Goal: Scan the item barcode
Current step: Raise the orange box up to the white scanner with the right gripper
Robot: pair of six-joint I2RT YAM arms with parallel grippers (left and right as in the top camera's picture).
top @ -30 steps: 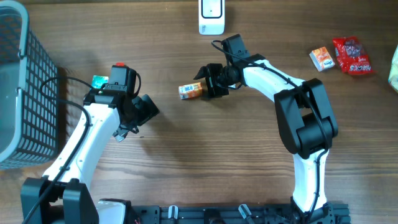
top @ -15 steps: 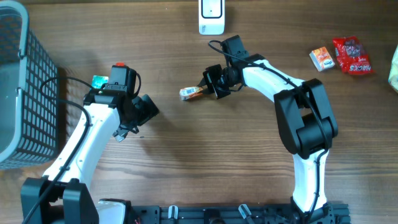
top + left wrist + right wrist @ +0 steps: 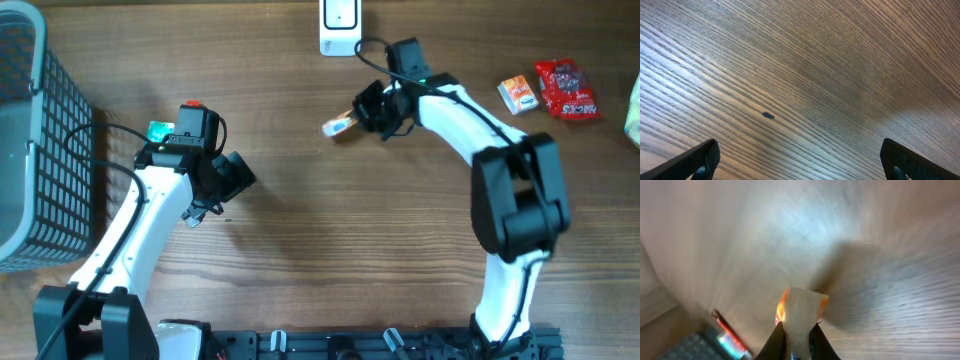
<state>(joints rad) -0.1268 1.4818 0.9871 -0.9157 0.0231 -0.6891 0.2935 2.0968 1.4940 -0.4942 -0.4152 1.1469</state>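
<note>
My right gripper (image 3: pixel 362 116) is shut on a small orange and white snack packet (image 3: pixel 338 126), lifted off the table just below the white barcode scanner (image 3: pixel 340 25) at the back edge. In the right wrist view the packet (image 3: pixel 799 312) stands pinched between my two dark fingers (image 3: pixel 776 342), its pale side toward the camera; the picture is blurred. My left gripper (image 3: pixel 228 180) hovers over bare wood at the left of the table. In the left wrist view its fingers (image 3: pixel 697 160) stand wide apart, open, with only wood grain between them.
A dark mesh basket (image 3: pixel 35 140) stands at the left edge. An orange box (image 3: pixel 518 94) and a red packet (image 3: pixel 566 90) lie at the back right, with a pale item (image 3: pixel 633 110) at the right edge. A green tag (image 3: pixel 157 130) lies beside the left arm.
My right gripper closed on the packet, lifted it, and carried it back and to the right toward the scanner. The left arm has not moved.
</note>
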